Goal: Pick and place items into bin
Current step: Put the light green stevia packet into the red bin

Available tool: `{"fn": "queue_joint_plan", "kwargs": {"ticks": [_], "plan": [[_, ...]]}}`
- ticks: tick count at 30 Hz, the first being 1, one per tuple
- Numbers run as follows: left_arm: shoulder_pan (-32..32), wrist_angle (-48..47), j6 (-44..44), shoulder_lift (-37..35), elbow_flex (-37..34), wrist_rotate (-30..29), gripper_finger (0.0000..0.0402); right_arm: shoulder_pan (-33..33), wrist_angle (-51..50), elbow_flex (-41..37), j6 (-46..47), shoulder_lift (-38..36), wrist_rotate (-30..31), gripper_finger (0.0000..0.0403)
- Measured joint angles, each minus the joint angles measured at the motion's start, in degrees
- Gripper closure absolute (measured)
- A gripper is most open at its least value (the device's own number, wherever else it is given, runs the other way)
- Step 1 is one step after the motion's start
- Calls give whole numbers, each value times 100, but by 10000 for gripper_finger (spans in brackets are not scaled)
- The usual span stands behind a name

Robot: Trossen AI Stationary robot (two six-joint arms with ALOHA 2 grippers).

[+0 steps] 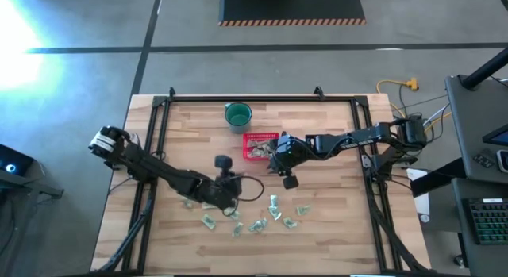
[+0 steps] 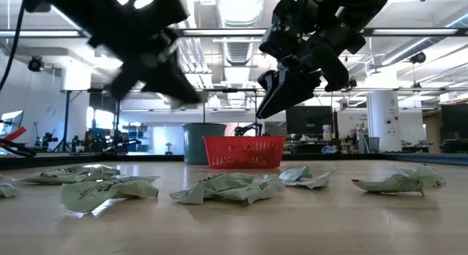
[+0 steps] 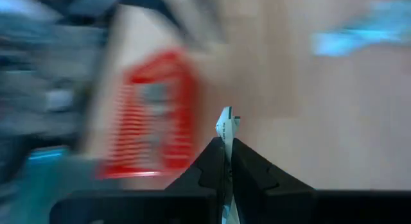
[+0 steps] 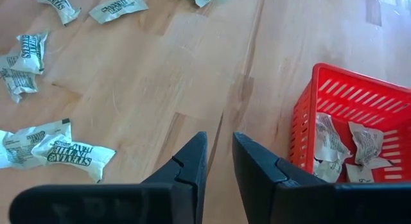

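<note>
The wrapped packets carry print large enough to read in part

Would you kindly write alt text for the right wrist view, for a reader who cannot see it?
The right gripper, its dark fingers slightly apart and empty, hangs over the pale wooden table beside the square red plastic mesh basket, which already holds several green-and-white crinkled packets. More such loose packets lie scattered on the wood beyond.
</note>
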Motion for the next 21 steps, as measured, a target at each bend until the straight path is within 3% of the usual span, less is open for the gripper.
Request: {"fn": "queue_joint_plan", "kwargs": {"ticks": [3,6,10,16,21], "plan": [[138,111,436,-91,39,-1110,398,0,0,0,-42,0,0,339],[458,418,857,-168,35,-1232,398,0,-2,3,-79,0,2,339],[1080,761,953,-177,23,-597,398,0,1,23,-99,0,2,339],[2092,1068,934,-160,13,821,398,0,0,26,-99,0,2,339],[2593,1367,930,-160,4,1534,398,0,-2,28,-118,0,2,339]]}}
